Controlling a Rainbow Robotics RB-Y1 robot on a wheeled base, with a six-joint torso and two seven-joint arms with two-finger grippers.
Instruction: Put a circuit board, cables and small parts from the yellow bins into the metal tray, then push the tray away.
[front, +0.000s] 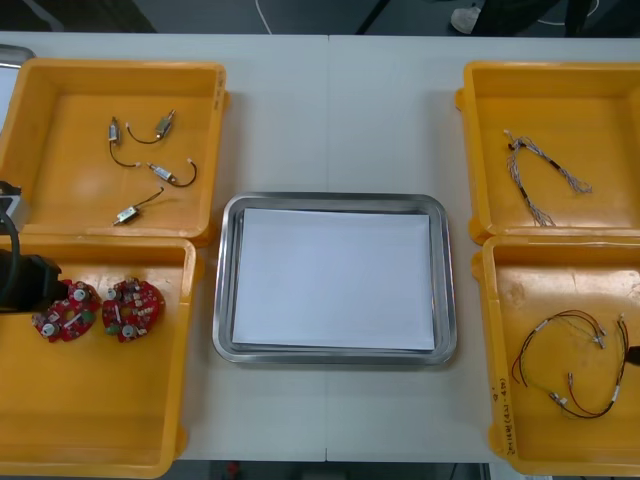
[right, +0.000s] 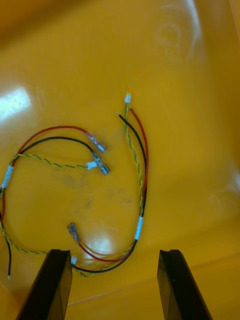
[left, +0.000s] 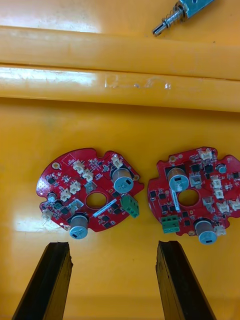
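Observation:
Two round red circuit boards (front: 66, 310) (front: 133, 308) lie side by side in the near left yellow bin (front: 100, 400). My left gripper (left: 117, 280) hovers open just short of them, one finger short of each board (left: 90, 192), with the gap between the boards between them. My right gripper (right: 116, 285) hangs open over the near right bin (front: 560, 290), above a red, black and yellow cable (right: 144, 160) (front: 545, 327). The metal tray (front: 225, 290), white inside, sits between the bins and holds nothing.
The far left bin (front: 60, 100) holds several small metal parts (front: 165, 123) with black leads; one part (left: 185, 10) lies just past the bin wall from the boards. A twisted cable (front: 530, 165) lies in the far right bin (front: 600, 110).

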